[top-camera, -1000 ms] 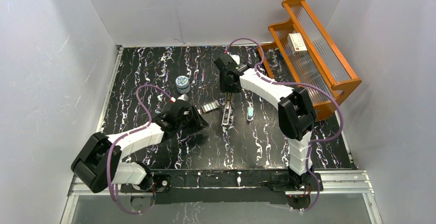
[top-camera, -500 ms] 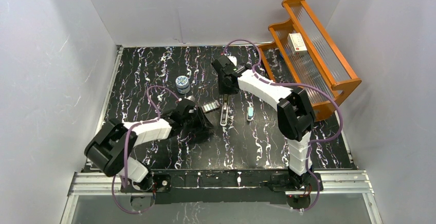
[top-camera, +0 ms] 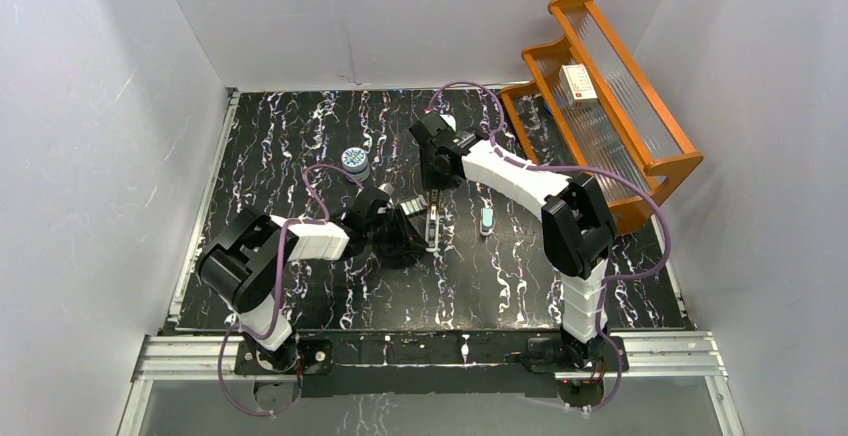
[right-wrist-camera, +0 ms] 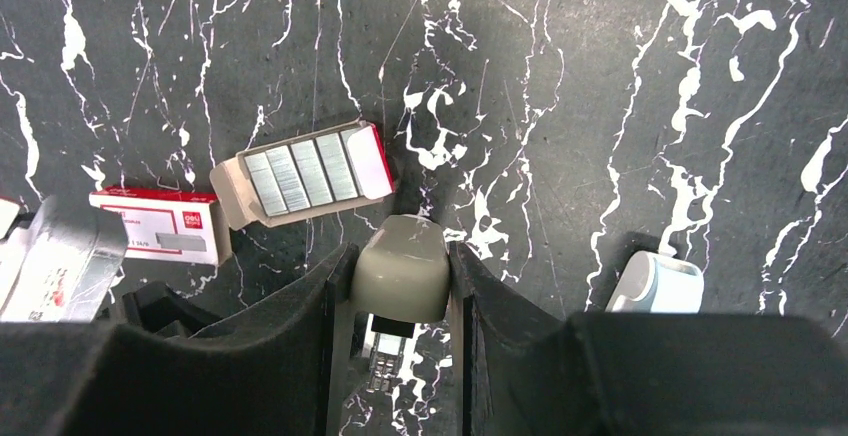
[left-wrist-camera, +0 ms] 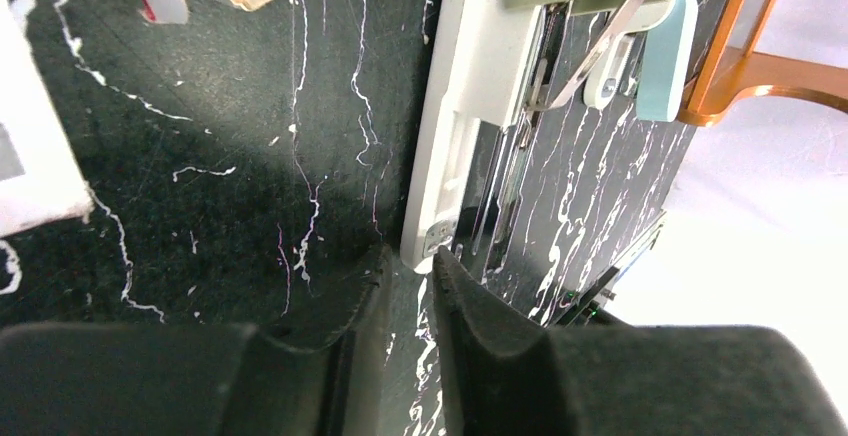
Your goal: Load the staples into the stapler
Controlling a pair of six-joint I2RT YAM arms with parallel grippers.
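staples (right-wrist-camera: 300, 174) just left of stapler (right-wrist-camera: 403, 266), blue stapler (right-wrist-camera: 655, 284) right

In the right wrist view the jaws hide most of the stapler (right-wrist-camera: 403, 268) and part of the light blue stapler (right-wrist-camera: 655, 284).

Smooth, satiny cream-beige plastic stapler (right-wrist-camera: 402, 268) with shiny metal rail (left-wrist-camera: 510, 171); bright silvery metal staple strips (right-wrist-camera: 300, 176); matt black marbled counter (right-wrist-camera: 600, 106); glossy varnished orange wooden rack (top-camera: 668, 161).

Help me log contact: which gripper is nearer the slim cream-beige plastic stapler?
Right. The right gripper clasps the stapler's far end; the left gripper sits just short of its near end.
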